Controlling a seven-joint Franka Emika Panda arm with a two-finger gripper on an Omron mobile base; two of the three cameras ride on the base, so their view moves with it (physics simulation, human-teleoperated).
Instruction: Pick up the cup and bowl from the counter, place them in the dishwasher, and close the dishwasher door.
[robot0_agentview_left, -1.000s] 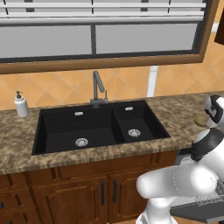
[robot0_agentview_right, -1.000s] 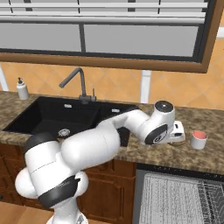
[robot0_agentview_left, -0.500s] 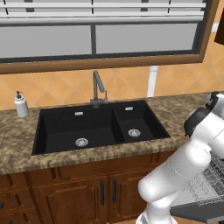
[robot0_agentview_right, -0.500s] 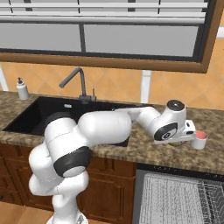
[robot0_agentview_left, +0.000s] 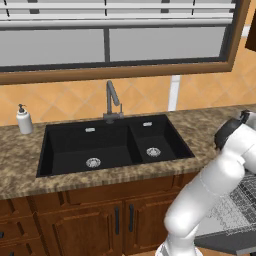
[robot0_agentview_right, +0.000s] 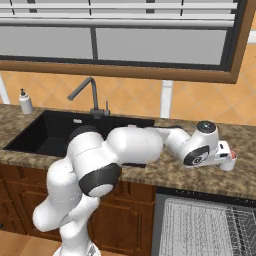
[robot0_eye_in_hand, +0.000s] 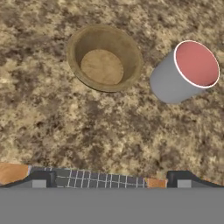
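Speckled granite counter (robot0_eye_in_hand: 52, 131) spreads beneath the hand, and on it the tan bowl (robot0_eye_in_hand: 104, 57) and the cup (robot0_eye_in_hand: 186, 72) with its pink inside stand upright, just beside each other but apart. Above them hovers the gripper (robot0_eye_in_hand: 109, 178), its jaws spread wide and holding nothing. Nearer the base, the dishwasher (robot0_agentview_right: 200, 227) shows its wire rack. The step in hand looks like the first pick; next the hand likely must centre over one vessel, descend and close on its rim.

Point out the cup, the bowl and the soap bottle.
cup (robot0_eye_in_hand: 194, 64): hand view, its red inside.
bowl (robot0_eye_in_hand: 101, 66): hand view, its inner floor.
soap bottle (robot0_agentview_left: 23, 121): left base view, its white body.
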